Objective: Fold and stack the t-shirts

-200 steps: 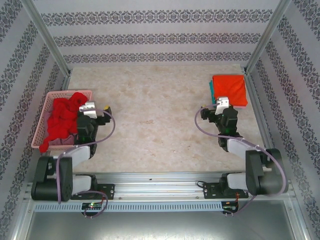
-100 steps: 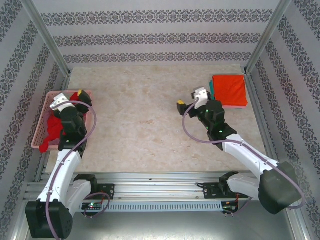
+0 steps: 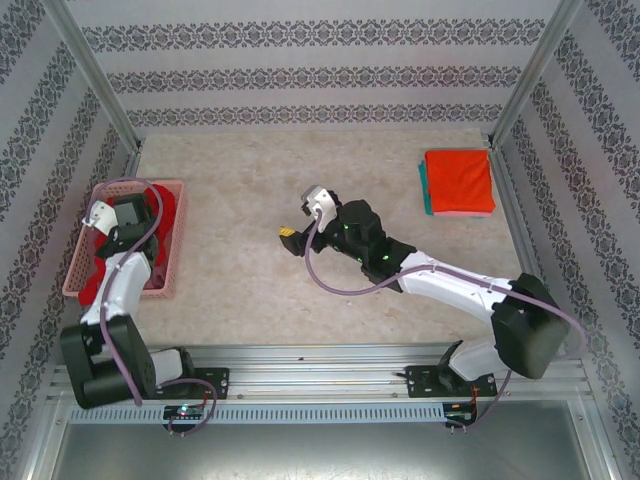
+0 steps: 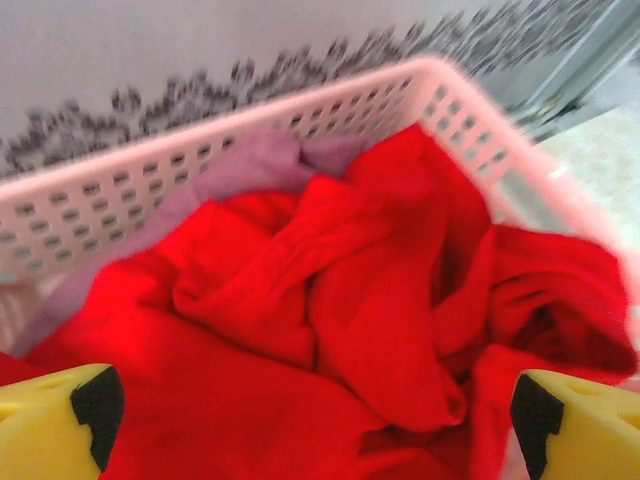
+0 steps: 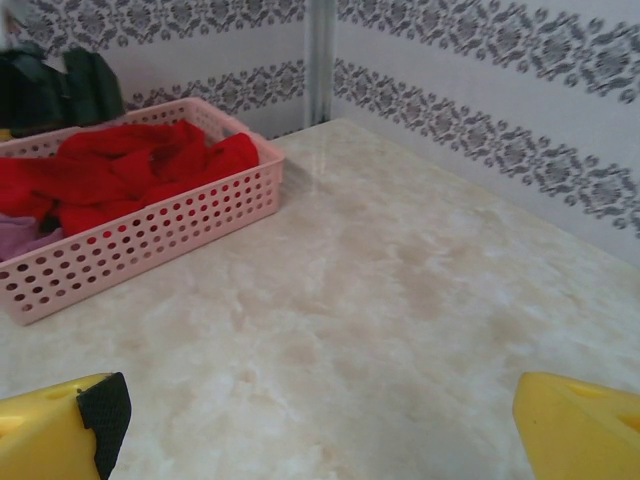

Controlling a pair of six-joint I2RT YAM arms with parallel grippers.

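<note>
Our left end effector [image 4: 315, 430] hangs right over the pink basket [image 4: 200, 150], yellow fingers [image 4: 50, 430] spread wide with nothing between them. Directly below it we've got the red t-shirt [image 4: 330, 300], all crumpled up. The mauve t-shirt [image 4: 250, 165] peeks out from under the red one on the far side, up against the basket wall.

Our right end effector [image 3: 290, 235] is out over the middle of the bench [image 3: 250, 300], also wide open and holding nothing. It's pointed toward the basket, which sits well apart ahead of it. The folded orange t-shirt [image 3: 460, 180] lies well behind that end effector, near the bench's far right corner. It's on top of the teal t-shirt [image 3: 423, 190], and we can just see an edge of that one.
</note>
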